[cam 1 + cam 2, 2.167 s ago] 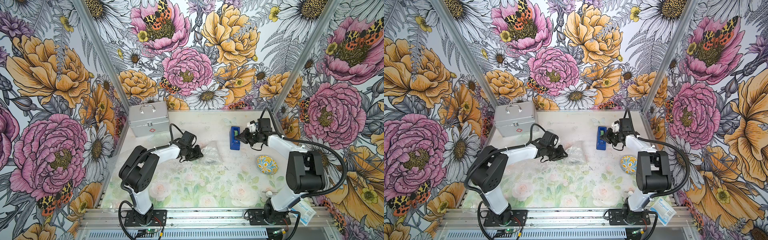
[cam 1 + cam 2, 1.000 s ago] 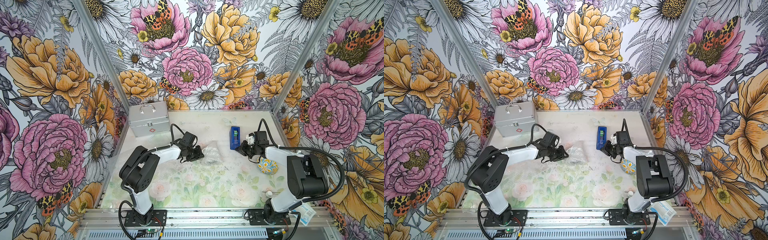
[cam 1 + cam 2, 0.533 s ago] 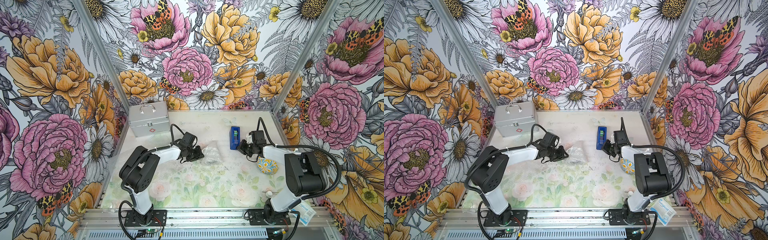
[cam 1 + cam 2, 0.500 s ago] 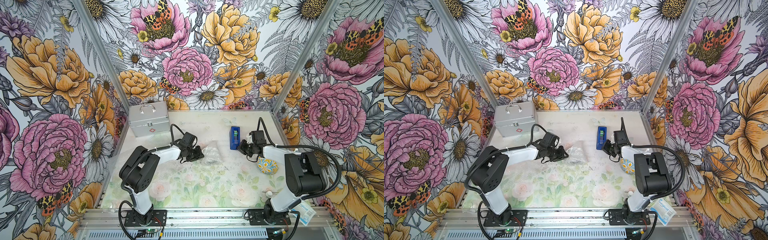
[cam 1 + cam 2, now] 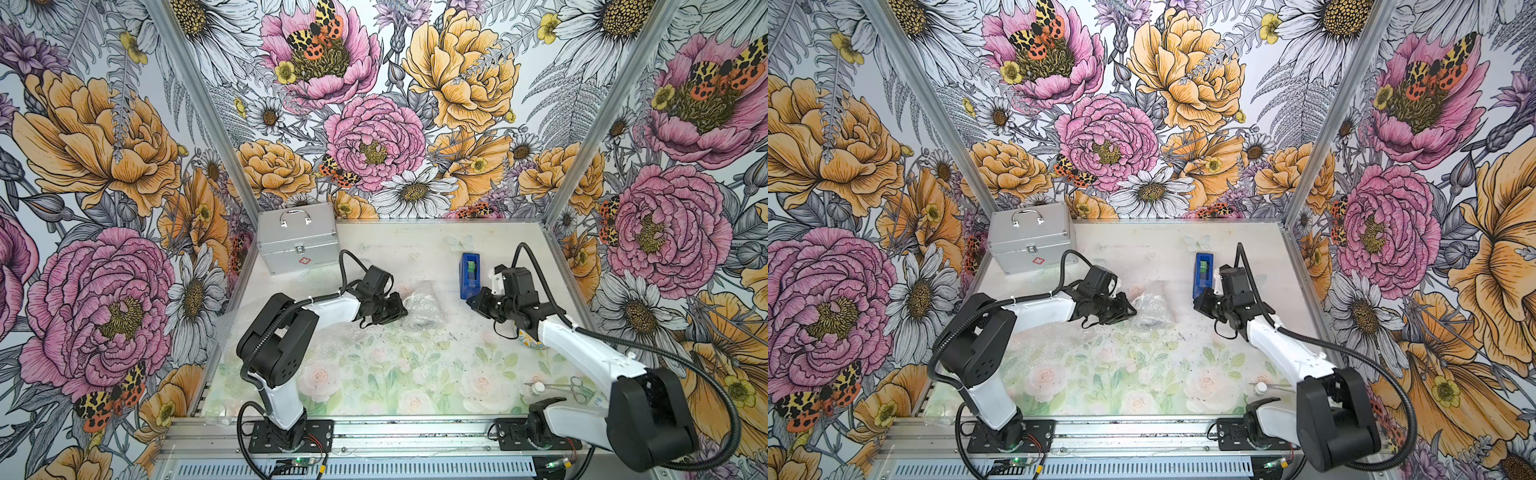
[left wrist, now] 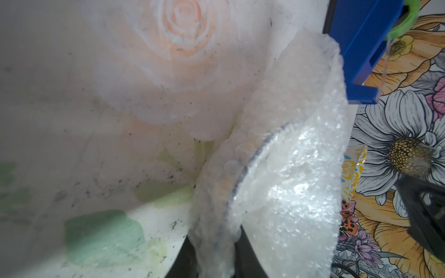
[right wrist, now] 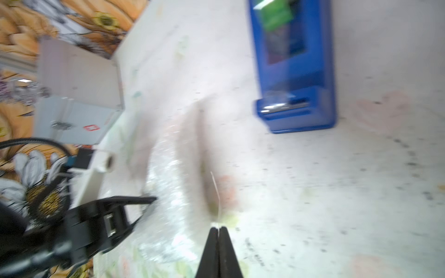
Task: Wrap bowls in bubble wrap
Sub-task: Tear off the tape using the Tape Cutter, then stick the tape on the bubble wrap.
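I have my left gripper (image 5: 400,312) clamped on the edge of the bubble wrap (image 5: 423,309) bundle at mid-table, a bowl (image 6: 240,178) rim showing through it, while my right gripper (image 7: 218,228), jaws pressed together, hovers apart from it beside the blue tape dispenser (image 5: 469,270).

White arms (image 5: 332,309), black joints (image 5: 274,345), cables (image 5: 341,270) and end effectors (image 5: 402,312) (image 5: 471,300).
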`<state>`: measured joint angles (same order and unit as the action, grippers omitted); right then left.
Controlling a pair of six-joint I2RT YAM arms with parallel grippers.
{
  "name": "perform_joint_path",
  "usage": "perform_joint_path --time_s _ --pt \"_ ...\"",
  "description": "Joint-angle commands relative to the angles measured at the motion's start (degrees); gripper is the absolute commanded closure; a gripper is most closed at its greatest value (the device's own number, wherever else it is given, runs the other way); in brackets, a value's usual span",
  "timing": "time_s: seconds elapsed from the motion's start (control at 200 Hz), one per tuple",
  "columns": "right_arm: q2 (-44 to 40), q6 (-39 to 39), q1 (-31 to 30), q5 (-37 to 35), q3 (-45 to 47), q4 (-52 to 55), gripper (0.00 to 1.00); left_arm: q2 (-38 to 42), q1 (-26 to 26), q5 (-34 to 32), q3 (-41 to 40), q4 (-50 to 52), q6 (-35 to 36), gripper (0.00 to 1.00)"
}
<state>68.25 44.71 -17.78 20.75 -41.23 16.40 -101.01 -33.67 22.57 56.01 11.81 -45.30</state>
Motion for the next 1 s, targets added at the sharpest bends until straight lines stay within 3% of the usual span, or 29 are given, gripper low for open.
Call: perform_joint_path --time_s 0.0,0.095,0.195,0.525,0.991 --pt "-1.6 6.4 -10.5 -1.6 -3.1 1.8 1.00 2.6 -0.8 0.3 -1.3 -3.1 -2.9 0.80" --pt "1.7 11.1 -19.1 -5.2 -5.4 -1.9 1.00 2.7 -1.4 -0.5 -1.8 -4.5 -4.9 0.81" --pt "5.9 15.6 -22.5 -6.9 -6.8 -7.3 1.00 3.4 -1.9 -2.0 -2.8 -5.6 -6.6 0.81" --pt "15.1 25.7 -25.9 -8.4 -5.9 -17.4 1.00 6.8 -3.8 -6.3 -6.3 -9.4 -11.6 0.82" --pt "20.6 31.5 -25.7 -8.9 -2.0 -17.0 1.00 8.4 -4.7 -8.0 -8.1 -11.6 -13.2 0.83"
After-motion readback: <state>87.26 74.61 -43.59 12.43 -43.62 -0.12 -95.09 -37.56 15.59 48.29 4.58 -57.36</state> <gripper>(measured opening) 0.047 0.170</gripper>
